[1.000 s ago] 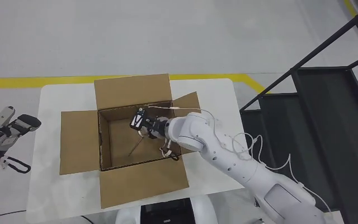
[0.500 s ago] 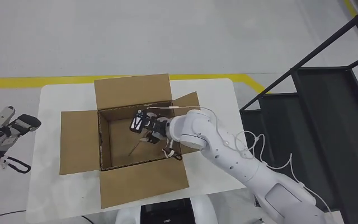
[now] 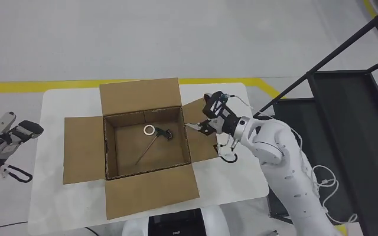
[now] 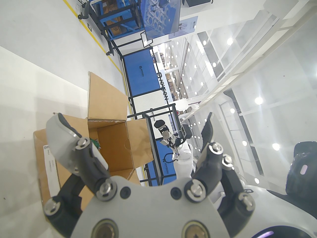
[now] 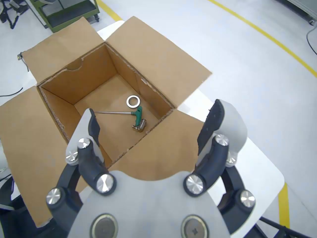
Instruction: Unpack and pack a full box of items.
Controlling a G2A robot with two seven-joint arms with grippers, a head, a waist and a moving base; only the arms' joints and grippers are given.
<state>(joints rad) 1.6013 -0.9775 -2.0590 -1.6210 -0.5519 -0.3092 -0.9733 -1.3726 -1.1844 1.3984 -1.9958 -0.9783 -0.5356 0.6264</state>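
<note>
In the box (image 3: 140, 94) at mid-desk (image 3: 59, 100), a ring (image 5: 133, 101), a green-handled hex key (image 5: 137, 115) and a small metal part (image 5: 140, 126) lie on the bottom. The right tool (image 5: 153, 115) hangs empty above the right flap with its fingers apart, and the left tool (image 4: 133, 122) is spread open beyond the desk's left edge. A descent could clip the flap or wall and shove the box, or the fingers could slip off the flat ring.

The right gripper (image 5: 154, 108) hangs with fingers spread above the table's (image 3: 62, 100) right half. The left gripper (image 4: 132, 122), likewise spread, sits beyond its left edge.
</note>
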